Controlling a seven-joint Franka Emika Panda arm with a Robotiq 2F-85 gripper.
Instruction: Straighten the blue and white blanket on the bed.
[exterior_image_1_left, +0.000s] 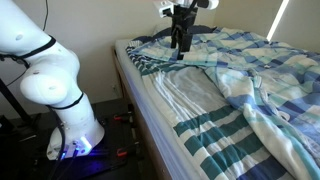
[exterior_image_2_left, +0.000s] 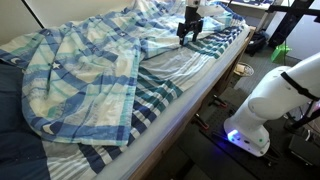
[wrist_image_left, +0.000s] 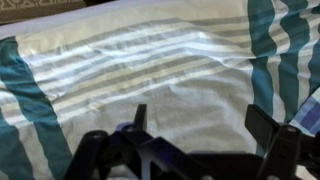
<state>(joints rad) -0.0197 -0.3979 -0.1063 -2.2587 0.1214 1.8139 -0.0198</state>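
Bed (exterior_image_2_left: 188, 112): it is spreading wide beneath the fingers in both exterior views, and its near side is running along below them towards the robot base (exterior_image_2_left: 250, 125).
Blanket (exterior_image_2_left: 85, 75): the plaid cloth is lying rumpled and heaped, mostly beyond the fingers on the side away from the base. A folded ridge (exterior_image_1_left: 150, 58) is sitting just beside them. In the wrist view a plaid corner (wrist_image_left: 310, 110) is peeking in just outside one finger.
Sheet (wrist_image_left: 150, 70): the teal-and-white striped sheet is lying bare directly below the fingers, so the blanket is not covering this stretch.
Gripper (exterior_image_1_left: 181, 48): it is hanging tip-down above the bed, close to the blanket's edge. Whether it is touching cloth I cannot tell.
Fingers (wrist_image_left: 262, 125): they are standing wide apart in the wrist view, with only sheet showing between them, so they are holding nothing.
Step in hand: judging by this, the arm is lining up to take the blanket's edge.
Doing it well: shifting sideways until the plaid ridge is lying between the fingers, then lowering enough to pinch blanket alone and not the sheet under it.
After the pinch: lifting slightly and dragging towards the bare striped stretch should be flattening the folds.
Risk: pinching both layers would be pulling the sheet askew.
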